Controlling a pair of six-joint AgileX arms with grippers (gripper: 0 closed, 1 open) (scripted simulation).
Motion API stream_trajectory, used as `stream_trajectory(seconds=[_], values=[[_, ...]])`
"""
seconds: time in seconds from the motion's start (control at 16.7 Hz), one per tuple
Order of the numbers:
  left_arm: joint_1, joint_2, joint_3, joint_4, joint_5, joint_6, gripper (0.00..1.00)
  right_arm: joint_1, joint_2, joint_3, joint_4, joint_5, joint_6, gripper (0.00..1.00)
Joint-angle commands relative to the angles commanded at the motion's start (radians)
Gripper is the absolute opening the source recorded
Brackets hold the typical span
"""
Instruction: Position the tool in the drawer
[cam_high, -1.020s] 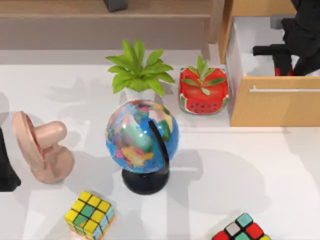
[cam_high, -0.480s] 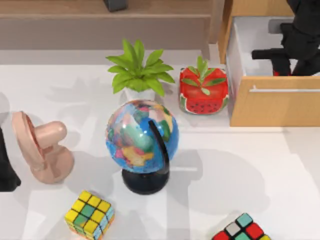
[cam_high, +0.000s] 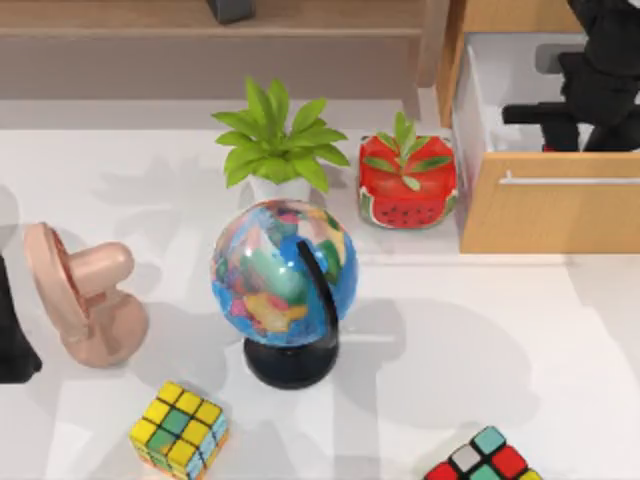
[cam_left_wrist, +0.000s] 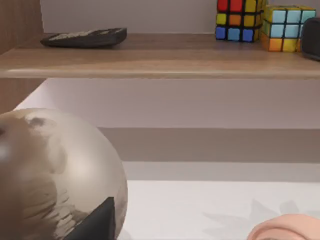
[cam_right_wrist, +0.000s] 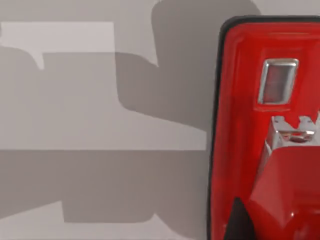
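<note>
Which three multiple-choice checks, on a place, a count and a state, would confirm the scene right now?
1. Where is the right pincer?
A. Over the open drawer
B. By the globe
C. Above the fan

2. How many potted plants stand on the table?
A. One
B. Two
C. Four

3. The drawer is:
A. Shut
B. Pulled open
C. Removed

Answers: 1 A, the top view shows the arm over the white interior. 2 B, the leafy plant and the watermelon pot. 3 B, its interior shows, with the stapler inside in the right wrist view.

A white worktop (cam_high: 480, 340) lay under soft light with blurred shadows; a grey-brown wooden shelf unit (cam_high: 200, 45) stood along its far edge.
</note>
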Motion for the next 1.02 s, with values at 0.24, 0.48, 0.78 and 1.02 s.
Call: stream_trajectory(seconds=[0.24, 0.48, 0.78, 1.02], values=[[0.0, 0.0, 0.0, 0.0, 0.0, 0.0, 1.0, 0.0, 0.0, 0.0, 0.0, 0.0, 0.0, 0.38], [0.0, 0.0, 0.0, 0.0, 0.0, 0.0, 1.0, 0.0, 0.0, 0.0, 0.0, 0.0, 0.0, 0.68], [0.0, 0.0, 0.0, 0.0, 0.0, 0.0, 1.0, 0.0, 0.0, 0.0, 0.0, 0.0, 0.0, 1.0], [0.0, 0.0, 0.0, 0.0, 0.0, 0.0, 1.0, 0.0, 0.0, 0.0, 0.0, 0.0, 0.0, 1.0]])
